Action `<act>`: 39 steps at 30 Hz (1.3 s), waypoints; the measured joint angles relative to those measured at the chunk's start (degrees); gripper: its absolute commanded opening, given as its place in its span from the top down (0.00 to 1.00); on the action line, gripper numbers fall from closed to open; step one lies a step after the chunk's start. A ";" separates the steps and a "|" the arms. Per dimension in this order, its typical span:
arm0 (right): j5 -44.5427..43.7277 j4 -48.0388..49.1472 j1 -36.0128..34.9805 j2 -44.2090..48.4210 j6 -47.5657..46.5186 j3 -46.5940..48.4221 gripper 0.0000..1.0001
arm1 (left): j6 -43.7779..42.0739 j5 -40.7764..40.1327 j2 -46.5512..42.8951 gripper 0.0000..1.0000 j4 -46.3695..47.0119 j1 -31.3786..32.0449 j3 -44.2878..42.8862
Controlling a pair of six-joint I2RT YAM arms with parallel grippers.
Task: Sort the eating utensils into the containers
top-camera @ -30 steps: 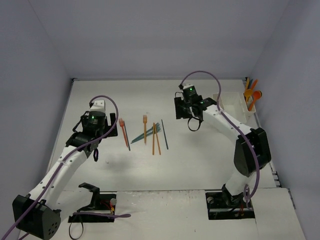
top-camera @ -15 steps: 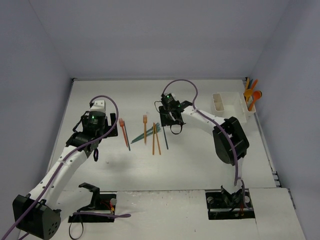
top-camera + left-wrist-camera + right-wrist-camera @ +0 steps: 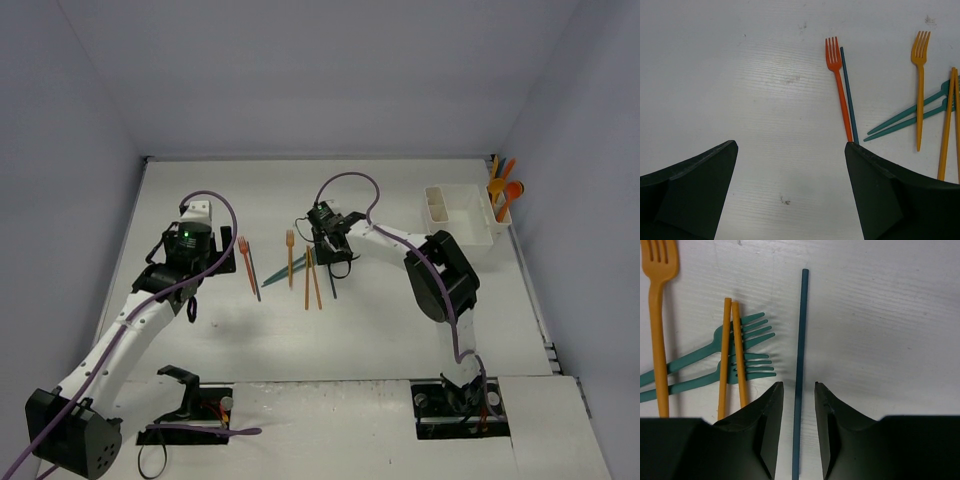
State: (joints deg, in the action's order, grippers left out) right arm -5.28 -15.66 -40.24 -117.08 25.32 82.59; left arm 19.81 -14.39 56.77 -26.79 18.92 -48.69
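While the left claw [image 3: 790, 145] hangs released, its dark fingers spread wide over the bare white surface [image 3: 765, 75] with nothing between them, the right claw [image 3: 799, 385] is down among the loose utensils at the centre of the top view. Its two fingers stand narrowly apart on either side of a slim dark teal plastic stick [image 3: 801, 330]. A sliver of gap shows on each side, so it is not clenched on the stick.

Just left of that stick, two thin orange plastic sticks [image 3: 732, 355] lie across two teal plastic forks [image 3: 700, 355]. A yellow-orange plastic fork [image 3: 655, 330] lies at the frame's left edge. Further left on the surface, a red-orange plastic fork [image 3: 839, 90] lies flat just beside a second dark teal stick [image 3: 849, 95].

The white rectangular plastic holder [image 3: 460, 215] sits at the upper right of the top view, well apart from the loose pieces. Orange utensils [image 3: 503, 190] stand upright at its right end.
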 measured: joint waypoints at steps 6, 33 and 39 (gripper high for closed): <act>-2.15 0.12 -0.78 -1.14 0.27 0.04 0.83 | 0.03 0.06 0.36 0.13 0.00 0.00 0.01; -4.51 12.29 19.99 25.30 -16.09 -1.55 1.00 | 0.20 0.82 0.94 0.13 0.02 0.00 0.00; -3.13 26.47 29.95 34.08 -21.24 -9.43 1.00 | 0.17 0.79 1.29 0.13 0.03 -0.14 0.00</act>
State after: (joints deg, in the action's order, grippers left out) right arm -8.41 10.80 -10.28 -83.00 4.09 73.16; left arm 19.98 -13.60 58.06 -26.76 18.77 -48.69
